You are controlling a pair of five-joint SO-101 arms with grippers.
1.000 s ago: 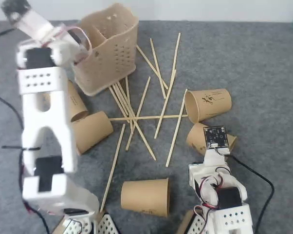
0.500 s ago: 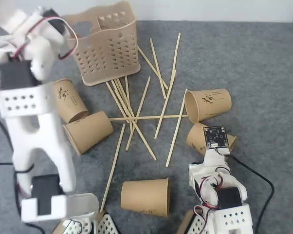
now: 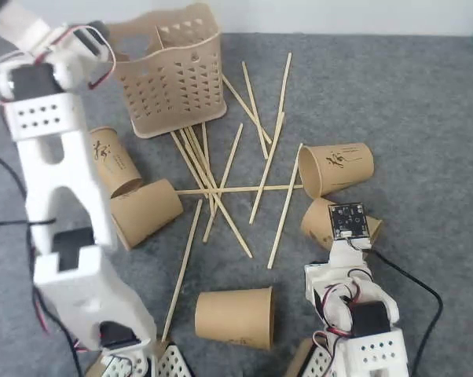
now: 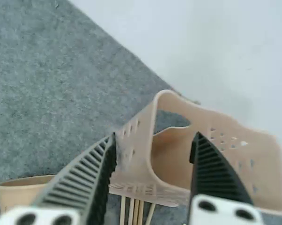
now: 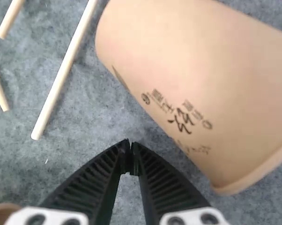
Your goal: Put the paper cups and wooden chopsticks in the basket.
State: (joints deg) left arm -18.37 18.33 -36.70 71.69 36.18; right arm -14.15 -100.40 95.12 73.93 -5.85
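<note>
In the high view we find the left arm (image 3: 60, 181) covering part of one paper cup (image 3: 115, 165) and the neighbouring cup (image 3: 150, 210); the right arm's wrist (image 3: 348, 222) hides much of a third cup (image 3: 315, 224). In the right wrist view a cup (image 5: 202, 84) runs off the edge.

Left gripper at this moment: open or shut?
Open. The left gripper has its fingers spread wide apart, with the basket wall showing in the gap between them.

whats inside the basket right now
The basket shows a divider and bare inner walls, with nothing seen inside. Its floor is hidden behind the near wall.
</note>
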